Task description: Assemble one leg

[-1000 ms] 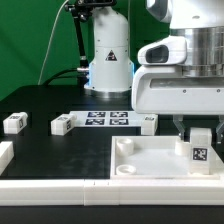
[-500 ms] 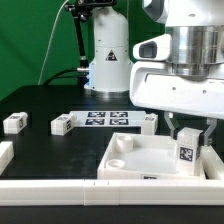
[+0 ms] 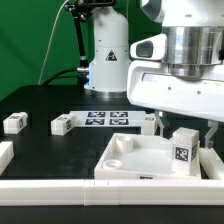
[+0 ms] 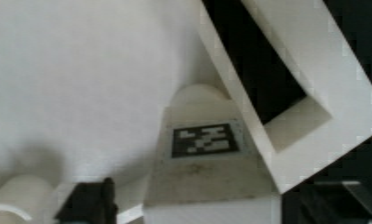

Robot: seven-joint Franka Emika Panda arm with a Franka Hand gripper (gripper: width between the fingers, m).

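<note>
My gripper [image 3: 186, 134] is opening around the leg [image 3: 183, 150], a small white block with a black-and-white tag. The leg stands a little tilted in the near right corner of the large white tray [image 3: 128, 168]. In the wrist view the leg [image 4: 204, 140] sits between my dark fingers, tag facing the camera, against the tray's raised rim [image 4: 293, 100]. Three more legs lie on the black table: one at the exterior view's left [image 3: 14, 123], one beside it [image 3: 63, 124], and one behind the tray [image 3: 148, 122].
The marker board [image 3: 108, 119] lies flat on the table behind the tray. A white wall [image 3: 50, 185] runs along the front edge, with a white piece [image 3: 4, 153] at the exterior view's left. The robot base [image 3: 108, 60] stands at the back.
The gripper has turned with the leg in it and shifted towards the exterior view's left. The tray has slid and swung the same way with it.
</note>
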